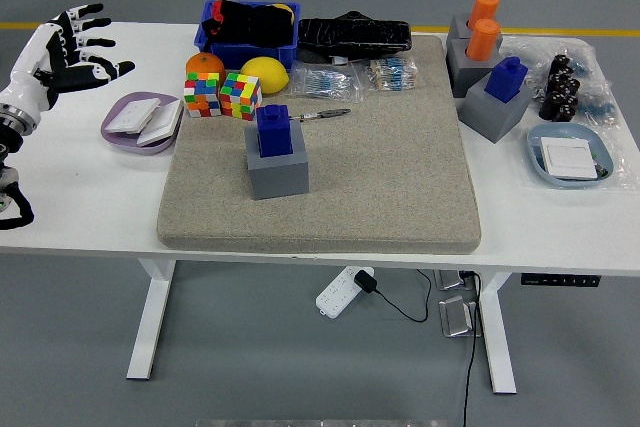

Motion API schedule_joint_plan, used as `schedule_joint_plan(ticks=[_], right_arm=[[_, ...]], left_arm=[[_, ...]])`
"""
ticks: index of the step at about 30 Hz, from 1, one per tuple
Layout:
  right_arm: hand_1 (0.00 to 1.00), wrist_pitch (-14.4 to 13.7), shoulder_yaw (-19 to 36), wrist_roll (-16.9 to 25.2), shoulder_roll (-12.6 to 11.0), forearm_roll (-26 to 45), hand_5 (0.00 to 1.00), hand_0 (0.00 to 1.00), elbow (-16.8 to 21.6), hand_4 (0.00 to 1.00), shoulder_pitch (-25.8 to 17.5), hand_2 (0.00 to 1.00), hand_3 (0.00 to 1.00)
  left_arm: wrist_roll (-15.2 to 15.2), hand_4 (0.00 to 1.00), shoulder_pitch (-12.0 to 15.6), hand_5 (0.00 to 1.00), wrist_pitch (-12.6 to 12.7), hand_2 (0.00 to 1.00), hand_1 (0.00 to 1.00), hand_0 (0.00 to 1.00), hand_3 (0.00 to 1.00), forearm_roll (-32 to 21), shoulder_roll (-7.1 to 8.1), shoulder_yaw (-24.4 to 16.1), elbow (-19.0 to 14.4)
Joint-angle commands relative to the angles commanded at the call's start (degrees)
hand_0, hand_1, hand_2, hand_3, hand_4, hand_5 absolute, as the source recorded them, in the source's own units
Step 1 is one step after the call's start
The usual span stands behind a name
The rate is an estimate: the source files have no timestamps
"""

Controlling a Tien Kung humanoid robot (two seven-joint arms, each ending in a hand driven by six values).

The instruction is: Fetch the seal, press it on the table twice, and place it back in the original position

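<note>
The left robot hand is hovering over the counter at its far left edge, at about ten o'clock from the mat, with its fingers spread wide and gripping nothing. The right arm is not showing. The blue seal is standing upright in its grey holder on the beige mat, toward the mat's left half and well apart from the hand. Just beside the mat's left edge, a lilac dish is holding white cards. At eleven o'clock from the seal, two colour cubes, an orange and a lemon are sitting close together, with a pen lying just right of them. At two o'clock, another blue seal is resting in a grey block, with two orange seals behind it.
</note>
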Motion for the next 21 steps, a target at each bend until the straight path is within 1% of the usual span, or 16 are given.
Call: schedule_joint_plan(ticks=[4, 11, 16, 21], right_arm=[[0.673, -0.01, 0.1, -0.02, -0.01, -0.07, 0.5, 0.767, -0.01, 0.796, -0.03, 0.648, 0.617], [0.672, -0.06, 0.21, -0.02, -0.19, -0.18, 0.501, 0.766, 0.01, 0.796, 0.05, 0.648, 0.616], [0.673, -0.09, 0.23, -0.06, -0.23, -0.2, 0.501, 0.767, 0.03, 0.794, 0.2, 0.648, 0.616], [0.673, -0.14, 0.3, -0.08, -0.28, -0.14, 0.501, 0.766, 0.05, 0.794, 0.21, 0.648, 0.617]], left_arm=[[-0.1, 0.952, 0.43, 0.002, 0.01, 0.799, 0.755, 0.745, 0.842, -0.13, 1.18, -0.95, 0.39], [-0.11, 0.943, 0.92, 0.002, -0.05, 0.796, 0.751, 0.746, 0.841, 0.02, 2.43, -1.93, 0.46], [-0.08, 0.938, 1.25, 0.002, -0.07, 0.796, 0.749, 0.748, 0.841, -0.1, 2.88, -2.08, 0.68], [-0.03, 0.936, 1.77, 0.002, 0.04, 0.794, 0.744, 0.745, 0.841, -0.18, 2.77, -1.52, 1.1]])
